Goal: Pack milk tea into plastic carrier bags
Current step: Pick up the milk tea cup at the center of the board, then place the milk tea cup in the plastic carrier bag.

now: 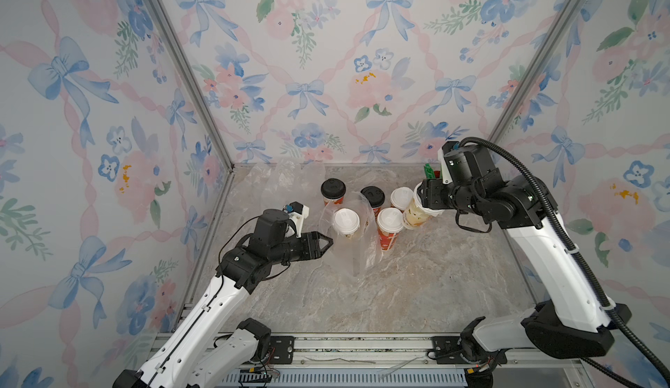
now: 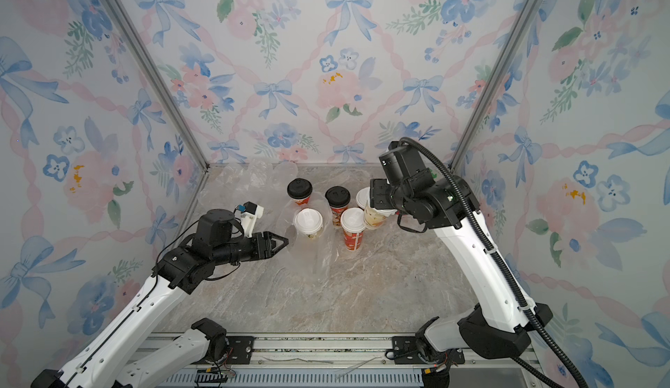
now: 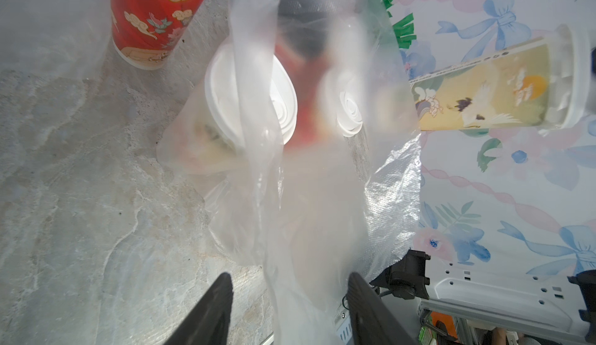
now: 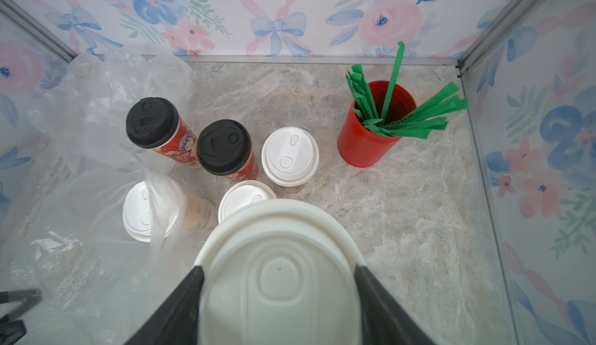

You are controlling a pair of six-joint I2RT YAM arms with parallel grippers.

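- My right claw is clamped on the white lid end of a cream cup. The cup hangs tilted above the right end of the cluster, clear of the table. I think a grip that high could let the body swing or pop the lid, and the tea would spill.
- My left claw sits just left of the open bag with its jaws apart. Film hangs between them in the wrist view, but I can't see it pinched. If nothing holds the mouth open, the thin plastic may sag shut before the cup arrives.
- One white-lidded cup already stands inside that bag, at its left side. The free room is to its right, so if I lower the held cup off-centre it could land on that lid or tip that cup over.
- A red cup with a white lid stands just right of the bag, between it and the held cup. If I carry the held cup across too low, its base could clip this one.
- The two black-lidded cups and another white-lidded cup stand close behind, on the far side. A knock to one could topple the rest.
- The bag looks light and slippery, so a push from either claw might slide it, cup and all.
- The spare bags lie crumpled at the far left, and the straw cup stands at the far right, clear of the path.
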